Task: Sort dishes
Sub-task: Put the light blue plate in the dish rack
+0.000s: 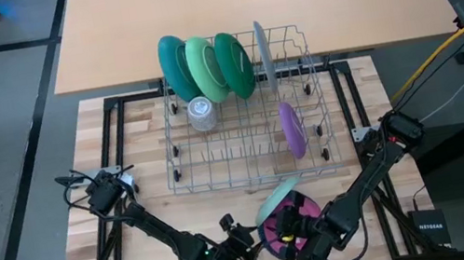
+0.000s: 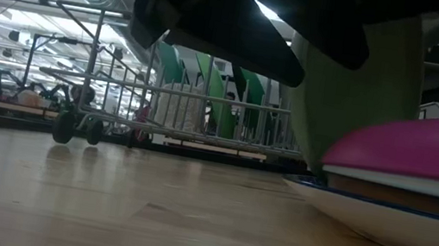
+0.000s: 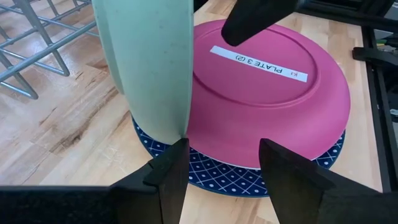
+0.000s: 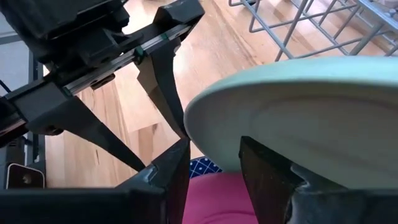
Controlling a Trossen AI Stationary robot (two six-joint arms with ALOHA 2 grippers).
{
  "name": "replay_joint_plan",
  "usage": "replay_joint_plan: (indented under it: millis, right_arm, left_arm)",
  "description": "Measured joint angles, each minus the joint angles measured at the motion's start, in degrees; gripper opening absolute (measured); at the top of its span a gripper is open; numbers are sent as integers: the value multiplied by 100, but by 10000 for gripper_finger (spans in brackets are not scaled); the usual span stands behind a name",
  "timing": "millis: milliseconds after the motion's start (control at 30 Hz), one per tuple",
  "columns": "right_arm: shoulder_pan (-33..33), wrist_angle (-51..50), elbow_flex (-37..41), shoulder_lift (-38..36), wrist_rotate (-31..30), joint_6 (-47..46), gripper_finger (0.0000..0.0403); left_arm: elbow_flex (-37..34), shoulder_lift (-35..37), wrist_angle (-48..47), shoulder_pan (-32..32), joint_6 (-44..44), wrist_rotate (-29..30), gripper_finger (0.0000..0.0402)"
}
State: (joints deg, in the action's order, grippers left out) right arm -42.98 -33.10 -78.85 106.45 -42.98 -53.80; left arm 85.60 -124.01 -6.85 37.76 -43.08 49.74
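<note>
A pale green plate (image 3: 146,62) stands on edge over a stack of dishes near the table's front edge. The stack has an upside-down pink plate (image 3: 267,93) on top and a blue patterned plate (image 3: 217,171) at the bottom. My right gripper (image 4: 211,168) is part open beside the pale green plate (image 1: 281,188). My left gripper (image 3: 224,174) is part open just left of the stack. One of its fingers (image 3: 174,165) stands right at the plate's lower edge. In the low view the plate (image 2: 362,101) rises steeply above the pink plate (image 2: 416,148). My right gripper's two fingers are both on the same side of the pale green plate. The plate stands on edge, tilted, with its lower edge (image 3: 177,134) down at the rim of the stack. I cannot tell whether my left gripper's finger touches the plate.
A metal wire dish rack (image 1: 247,161) stands in the middle of the table. It holds upright teal and green plates (image 1: 203,67), a grey plate (image 1: 263,49), a purple plate (image 1: 291,128) and a clear cup (image 1: 201,113). Bare wood lies left of the stack.
</note>
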Motion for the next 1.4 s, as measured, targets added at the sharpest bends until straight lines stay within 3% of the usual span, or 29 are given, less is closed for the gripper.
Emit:
replay_joint_plan:
  millis: [567,733,1000,1167,1400]
  right_arm:
    - [0,-151,2,0,-9,4,144]
    - [0,-177,4,2,-7,7,144]
    - [-11,-188,4,2,-7,7,144]
    - [-11,-186,4,2,-7,7,144]
    - [-11,-184,5,2,-2,7,144]
  left_arm:
    - [0,0,-33,0,-46,-2,182]
    - [0,0,-507,43,-664,-3,182]
    - [0,0,-1690,232,-2695,160,182]
    - [0,0,-1442,188,-2664,568,182]
    - [0,0,-1172,-34,-2557,635,182]
